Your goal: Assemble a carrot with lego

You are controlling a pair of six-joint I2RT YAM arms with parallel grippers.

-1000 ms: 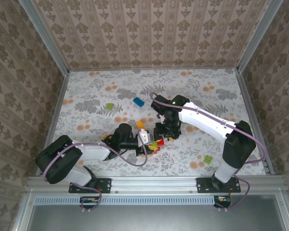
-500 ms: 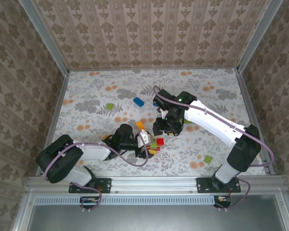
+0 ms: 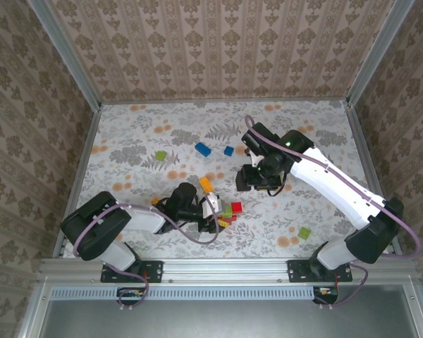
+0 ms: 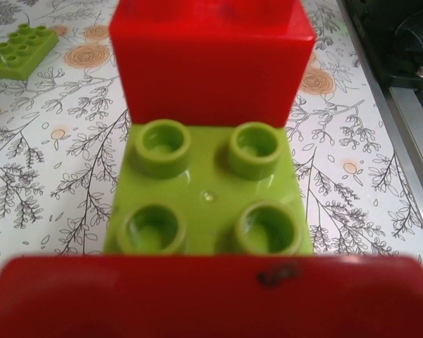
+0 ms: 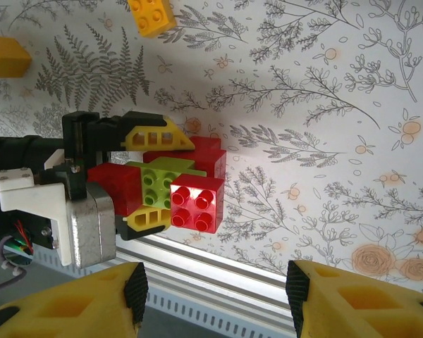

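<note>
Shows a table (image 3: 127,134) clothed edge to edge in white floral print, hemmed at left, far and right edges by damask-papered walls (image 3: 218,49), with an aluminium rail (image 3: 225,268) along the near edge.

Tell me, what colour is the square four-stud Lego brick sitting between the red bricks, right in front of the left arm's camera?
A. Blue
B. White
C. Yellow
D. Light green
D: in the left wrist view the four-stud brick is light green, with a red brick butting against its far side.
</note>
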